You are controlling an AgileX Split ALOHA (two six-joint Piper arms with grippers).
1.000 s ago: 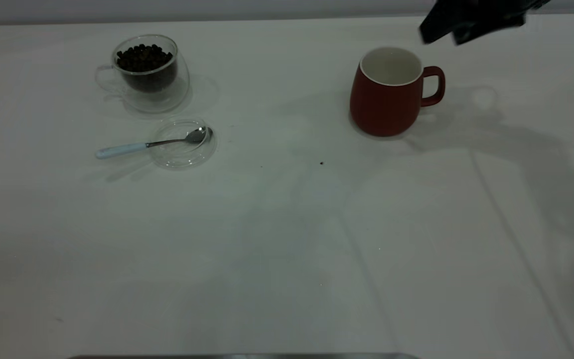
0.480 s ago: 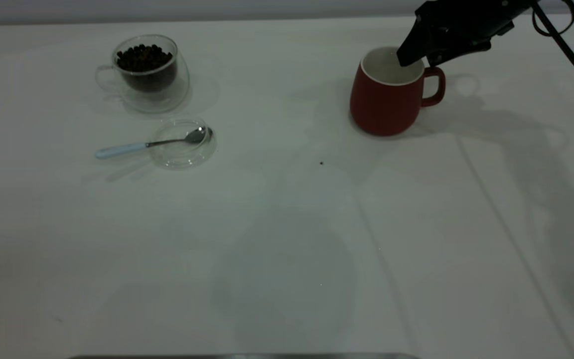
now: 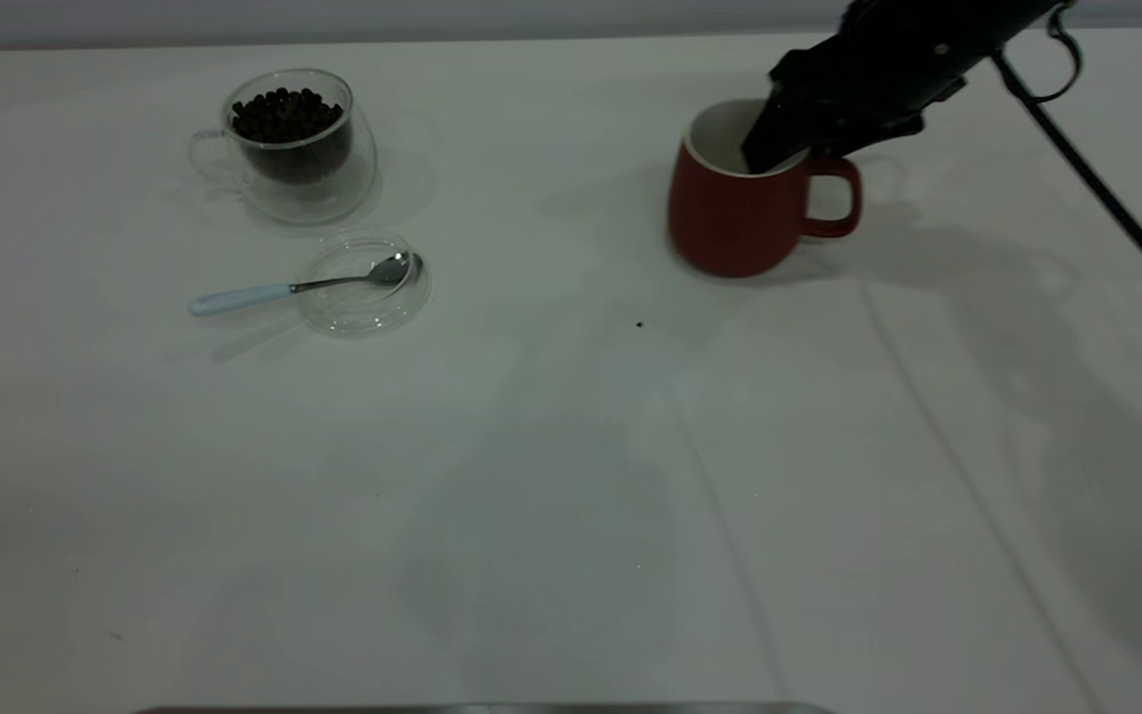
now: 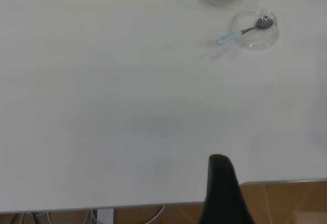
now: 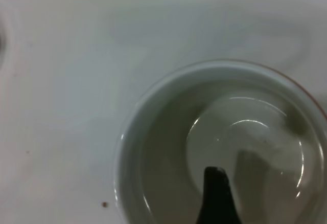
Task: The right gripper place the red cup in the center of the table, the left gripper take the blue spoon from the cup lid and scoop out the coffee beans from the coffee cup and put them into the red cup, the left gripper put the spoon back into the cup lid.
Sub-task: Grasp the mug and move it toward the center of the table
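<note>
I've got the right gripper (image 3: 779,149) w/ one finger inside the red cup (image 3: 730,223), fingers clamped on its rim. Cup's on the table (image 3: 571,476), well right of the coffee cup (image 3: 293,149). Left gripper (image 4: 220,183): can't tell.

Red cup (image 3: 738,220) now further left (toward centre), right hand (image 3: 777,149) inside its rim.

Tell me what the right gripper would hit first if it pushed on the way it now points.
Probably the white inner floor of the red cup. The right gripper slants down into the cup's mouth, and the right wrist view shows one finger over the empty bottom. How far above the bottom is unclear.
</note>
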